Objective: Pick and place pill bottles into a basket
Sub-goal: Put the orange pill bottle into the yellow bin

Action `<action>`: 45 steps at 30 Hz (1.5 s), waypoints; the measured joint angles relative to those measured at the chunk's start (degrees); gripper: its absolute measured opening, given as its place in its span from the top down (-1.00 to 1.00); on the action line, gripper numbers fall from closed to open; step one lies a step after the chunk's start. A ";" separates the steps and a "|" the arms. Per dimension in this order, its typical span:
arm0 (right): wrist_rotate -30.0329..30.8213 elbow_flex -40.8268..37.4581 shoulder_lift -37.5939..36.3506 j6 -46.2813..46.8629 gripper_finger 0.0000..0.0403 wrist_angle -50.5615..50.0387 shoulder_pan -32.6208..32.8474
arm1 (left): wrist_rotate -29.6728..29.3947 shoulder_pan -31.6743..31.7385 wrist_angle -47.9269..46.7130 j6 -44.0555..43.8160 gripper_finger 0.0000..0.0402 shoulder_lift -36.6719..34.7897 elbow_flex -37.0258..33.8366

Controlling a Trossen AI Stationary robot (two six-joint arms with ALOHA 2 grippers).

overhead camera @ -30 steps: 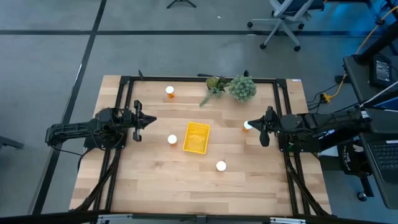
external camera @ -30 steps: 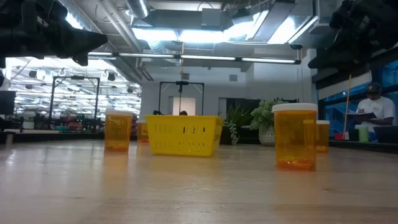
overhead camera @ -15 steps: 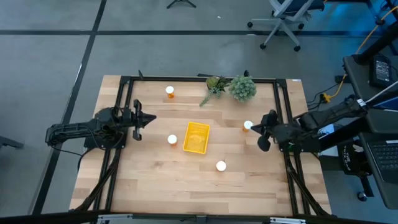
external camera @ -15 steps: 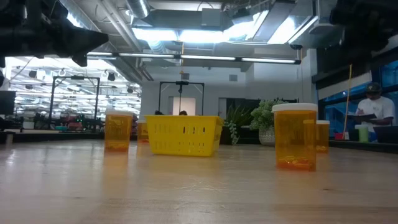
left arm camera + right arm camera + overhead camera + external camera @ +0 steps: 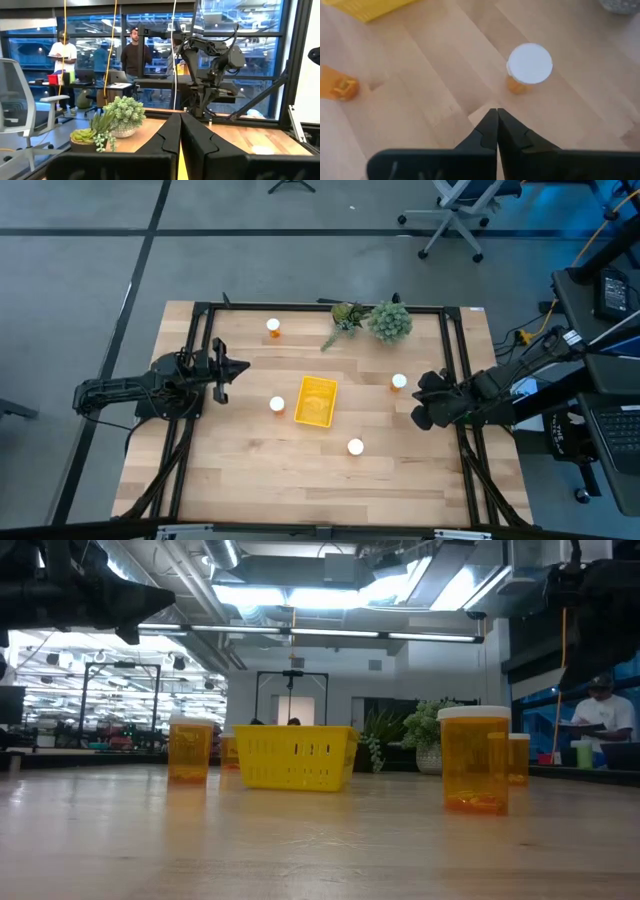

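The yellow basket (image 5: 316,400) stands mid-table on its flat bottom; it also shows in the low view (image 5: 297,756). Four orange pill bottles with white caps stand upright on the table: far left (image 5: 273,327), left of the basket (image 5: 277,404), right of the basket (image 5: 399,381) and near the front (image 5: 355,446). My right gripper (image 5: 420,411) is shut, tipped down over the table just near-side of the right bottle (image 5: 529,63), touching nothing. My left gripper (image 5: 243,367) is shut and empty, held above the table's left part.
Two green plant sprigs (image 5: 372,319) stand at the far edge. A black frame (image 5: 320,306) borders the table's far, left and right sides. Bare wood lies between the basket and the front edge. People stand in the room beyond (image 5: 134,52).
My right gripper has drawn back toward the table's near right and tipped downward, from beside the right bottle to just on its near side. The bottles and the basket have stayed where they were.
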 joint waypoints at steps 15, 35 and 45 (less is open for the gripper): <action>-1.75 -0.09 1.45 0.16 0.78 0.26 -0.02 | -1.33 0.02 -0.02 0.04 0.96 0.00 0.00; -2.24 -10.31 1.44 2.95 -0.48 6.92 -3.06 | 0.38 0.00 -1.64 -0.09 0.94 -0.01 0.00; 4.92 -17.96 1.40 -0.38 -0.57 20.64 -3.04 | 0.26 0.00 -1.73 0.00 0.96 0.00 0.00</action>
